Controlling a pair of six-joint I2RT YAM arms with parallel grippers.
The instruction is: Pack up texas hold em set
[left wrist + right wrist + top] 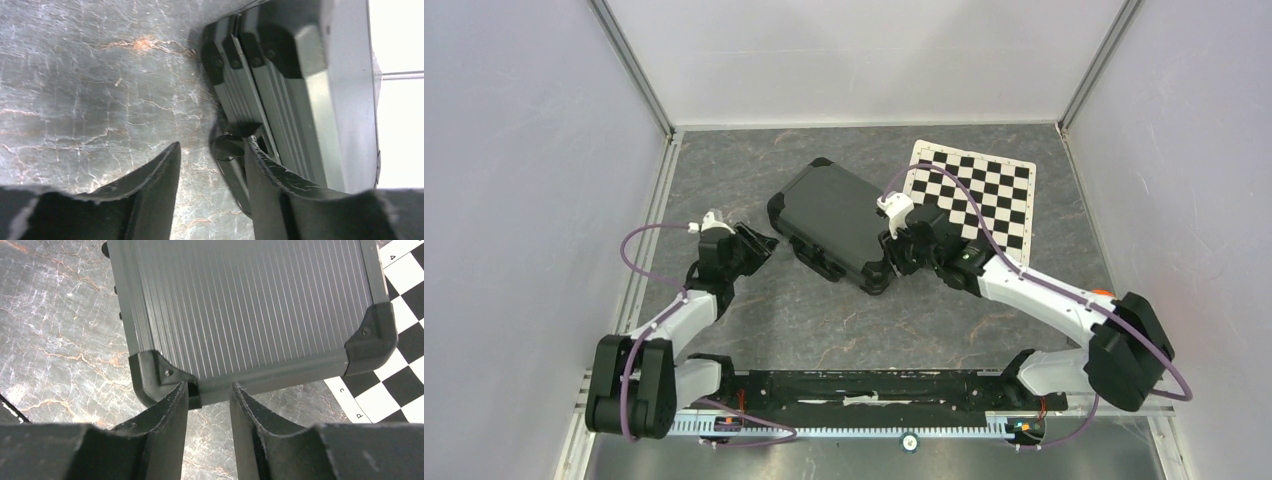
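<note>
Starting at the near edge, both arms reach out over the grey marbled tabletop (824,325). On the left side, the left gripper (762,243) (212,150) sits low over the stone with its two dark fingers spread wide, and nothing is caught between them. Its wrist view shows bare marble in the gap, and the side of the black ribbed rectangular case (832,218) (300,90) is just beyond its tips. A small dark fitting on that side sits close to one fingertip.

Across to the right, the right gripper (894,252) (209,387) is up against the case's (250,305) near short edge, beside a black corner guard. Its fingers are parted by a narrow gap and hold nothing. I cannot tell whether the tips actually touch the edge.

The case itself lies flat in the middle of the table with its lid closed, turned at an angle. One far corner rests over the edge of the black-and-white chequered mat (984,195) (400,365), which is spread flat toward the far right corner.
</note>
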